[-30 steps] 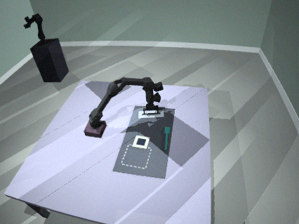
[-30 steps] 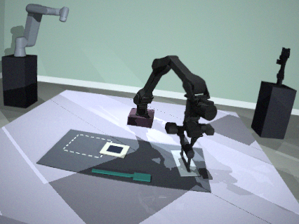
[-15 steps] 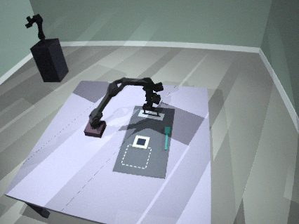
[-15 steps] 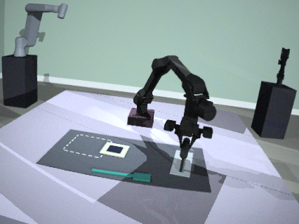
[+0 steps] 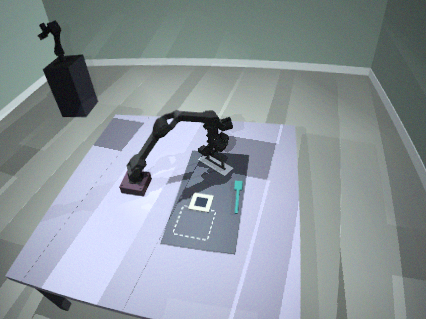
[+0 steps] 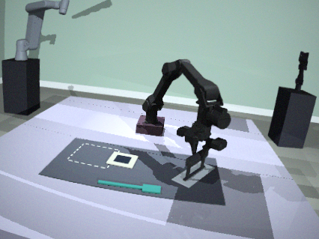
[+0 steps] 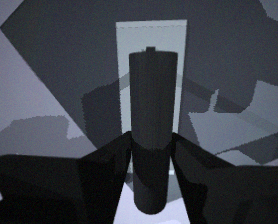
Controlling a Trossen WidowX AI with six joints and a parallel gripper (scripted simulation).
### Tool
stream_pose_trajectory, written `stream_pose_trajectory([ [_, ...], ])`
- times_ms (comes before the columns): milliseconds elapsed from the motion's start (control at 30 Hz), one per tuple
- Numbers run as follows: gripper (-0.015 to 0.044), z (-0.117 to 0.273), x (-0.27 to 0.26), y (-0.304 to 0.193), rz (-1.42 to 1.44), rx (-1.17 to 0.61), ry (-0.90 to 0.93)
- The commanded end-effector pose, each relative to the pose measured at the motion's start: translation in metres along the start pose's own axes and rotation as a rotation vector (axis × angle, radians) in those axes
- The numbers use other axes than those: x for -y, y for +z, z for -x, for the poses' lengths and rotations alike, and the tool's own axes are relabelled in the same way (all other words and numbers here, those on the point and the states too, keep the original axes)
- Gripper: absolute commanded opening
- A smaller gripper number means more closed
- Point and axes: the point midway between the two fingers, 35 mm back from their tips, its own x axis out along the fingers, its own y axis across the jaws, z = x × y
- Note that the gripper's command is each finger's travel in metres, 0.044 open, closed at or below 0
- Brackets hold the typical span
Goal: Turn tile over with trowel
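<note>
Grips the trowel (image 5: 225, 170) (image 6: 181, 181) (image 7: 150, 37) by its dark handle between the fingers (image 5: 205, 150) (image 6: 194, 146), over the mat (image 5: 223, 234) (image 6: 61, 171) (image 7: 65, 55). Shows the tile (image 5: 193, 202) (image 6: 129, 164) mostly outside the dashed outline (image 5: 194, 225) (image 6: 87, 156), overlapping its edge.

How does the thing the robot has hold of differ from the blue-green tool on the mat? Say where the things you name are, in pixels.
The trowel (image 5: 203, 162) (image 6: 181, 182) (image 7: 124, 37) has a wide pale-grey plate and a dark raised handle; the turquoise tool (image 5: 237, 201) (image 6: 151, 189) has a small blade and a thin stick handle, all one colour. The trowel's handle is in the claw (image 5: 216, 161) (image 6: 195, 162) (image 7: 151, 137), while nothing grips the turquoise tool. Both have a flat blade.
</note>
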Motion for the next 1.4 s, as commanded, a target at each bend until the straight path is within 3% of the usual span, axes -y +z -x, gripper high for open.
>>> stream_pose_trajectory([
  [0,0.0130,0.000,0.000,0.000,-0.113,-0.001,0.002],
  [500,0.0130,0.000,0.000,0.000,-0.420,-0.001,0.001],
  [700,0.0270,0.000,0.000,0.000,-0.420,-0.001,0.001],
  [1367,0.0270,0.010,0.000,0.000,-0.424,-0.001,0.002],
])
